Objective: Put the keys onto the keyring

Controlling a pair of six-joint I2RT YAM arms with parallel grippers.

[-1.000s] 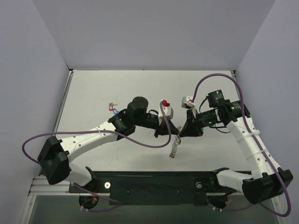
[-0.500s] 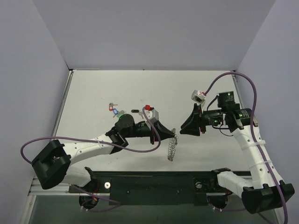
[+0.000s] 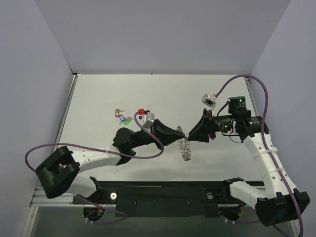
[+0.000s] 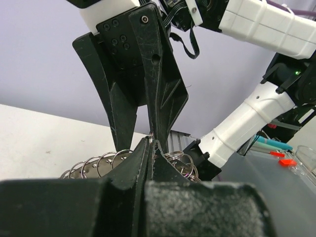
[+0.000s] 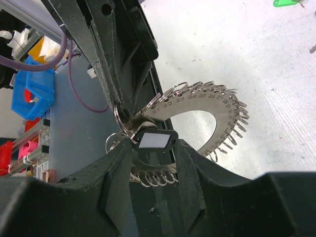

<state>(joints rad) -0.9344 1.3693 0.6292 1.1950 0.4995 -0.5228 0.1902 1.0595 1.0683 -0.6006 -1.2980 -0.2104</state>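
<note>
The left gripper (image 3: pixel 180 132) is clenched on the top edge of the keyring (image 3: pixel 185 148), which hangs from its 2 pressed-together fingertips with the fringe of small rings fanning out below. Directly across the keyring, the right gripper (image 3: pixel 191 134) meets it almost tip to tip with its 2 fingers parted. A key with a black tag (image 5: pixel 154 141) sits in the gap between them, right at the keyring's edge, though whether the pads touch the tag cannot be told. The other keys (image 3: pixel 127 120) lie on the table (image 3: pixel 222 94), well to the left of the keyring.
</note>
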